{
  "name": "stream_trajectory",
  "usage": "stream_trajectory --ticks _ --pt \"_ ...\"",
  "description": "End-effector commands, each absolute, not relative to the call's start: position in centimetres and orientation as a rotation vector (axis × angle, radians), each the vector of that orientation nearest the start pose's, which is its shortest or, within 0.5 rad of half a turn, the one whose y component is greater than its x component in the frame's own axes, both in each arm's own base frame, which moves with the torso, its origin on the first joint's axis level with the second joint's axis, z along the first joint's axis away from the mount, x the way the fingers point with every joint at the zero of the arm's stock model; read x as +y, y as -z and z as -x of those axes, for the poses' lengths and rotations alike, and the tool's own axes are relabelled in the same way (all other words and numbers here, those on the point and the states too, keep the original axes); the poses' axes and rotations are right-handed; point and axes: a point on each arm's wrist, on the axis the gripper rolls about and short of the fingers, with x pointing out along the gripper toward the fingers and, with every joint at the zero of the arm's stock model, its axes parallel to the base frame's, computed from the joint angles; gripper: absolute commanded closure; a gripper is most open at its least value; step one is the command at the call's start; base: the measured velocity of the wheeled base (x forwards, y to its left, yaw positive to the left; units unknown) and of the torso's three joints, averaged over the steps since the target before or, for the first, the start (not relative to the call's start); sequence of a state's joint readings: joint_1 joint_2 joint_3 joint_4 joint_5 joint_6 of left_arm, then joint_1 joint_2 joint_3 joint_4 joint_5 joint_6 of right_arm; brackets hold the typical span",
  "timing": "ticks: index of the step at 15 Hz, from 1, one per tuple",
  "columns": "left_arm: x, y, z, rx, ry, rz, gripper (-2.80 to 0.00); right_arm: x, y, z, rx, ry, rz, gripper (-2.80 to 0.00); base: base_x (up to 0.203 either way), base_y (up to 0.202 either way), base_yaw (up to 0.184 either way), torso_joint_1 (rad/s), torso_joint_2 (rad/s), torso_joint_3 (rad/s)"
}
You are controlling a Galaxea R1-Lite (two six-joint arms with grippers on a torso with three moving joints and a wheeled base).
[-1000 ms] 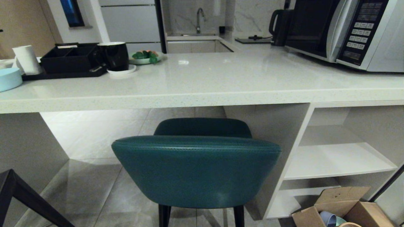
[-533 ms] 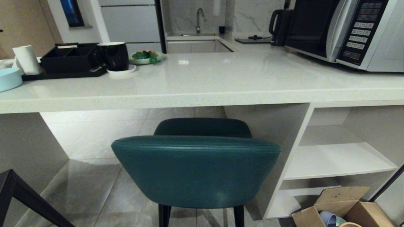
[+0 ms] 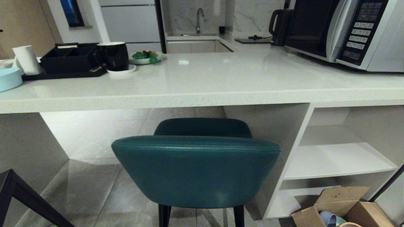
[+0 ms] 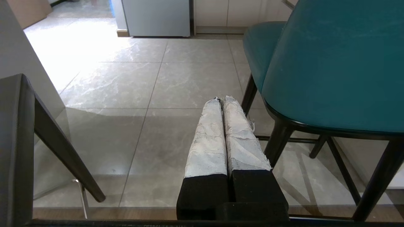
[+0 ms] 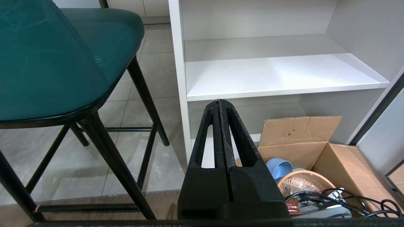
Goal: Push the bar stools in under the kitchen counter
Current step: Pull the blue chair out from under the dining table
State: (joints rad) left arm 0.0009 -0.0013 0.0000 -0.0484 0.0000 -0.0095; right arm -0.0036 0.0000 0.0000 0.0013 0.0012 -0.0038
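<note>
In the head view, the teal stool (image 3: 195, 170) fills lower centre, its seat only partly under the desk (image 3: 202, 94); its backrest faces us squarely. Left wrist view: left gripper (image 4: 222, 100) closed, empty. Right wrist view: right gripper (image 5: 218, 101) likewise.

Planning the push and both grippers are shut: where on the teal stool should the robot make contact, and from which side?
Press on the teal stool at the broad curved outer face of its backrest, from the robot's side, pushing straight toward the kitchen counter. The back faces the robot squarely and is wide. The left gripper and right gripper, both shut, flank it low down.
</note>
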Motion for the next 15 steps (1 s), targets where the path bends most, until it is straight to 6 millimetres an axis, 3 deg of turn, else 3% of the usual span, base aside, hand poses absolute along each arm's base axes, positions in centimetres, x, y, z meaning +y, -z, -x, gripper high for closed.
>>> stream_trajectory --ticks 1,15 --pt "0.00 -7.62 2.18 -0.035 -0.001 0.009 0.00 0.01 -7.53 2.29 0.000 0.002 0.003 0.00 0.000 0.000 0.000 0.000 0.00 0.000" --pt "0.00 -7.62 2.18 -0.035 0.000 0.010 0.00 0.01 -7.53 2.29 0.000 0.003 0.003 0.00 0.000 0.000 0.000 0.000 0.00 0.000"
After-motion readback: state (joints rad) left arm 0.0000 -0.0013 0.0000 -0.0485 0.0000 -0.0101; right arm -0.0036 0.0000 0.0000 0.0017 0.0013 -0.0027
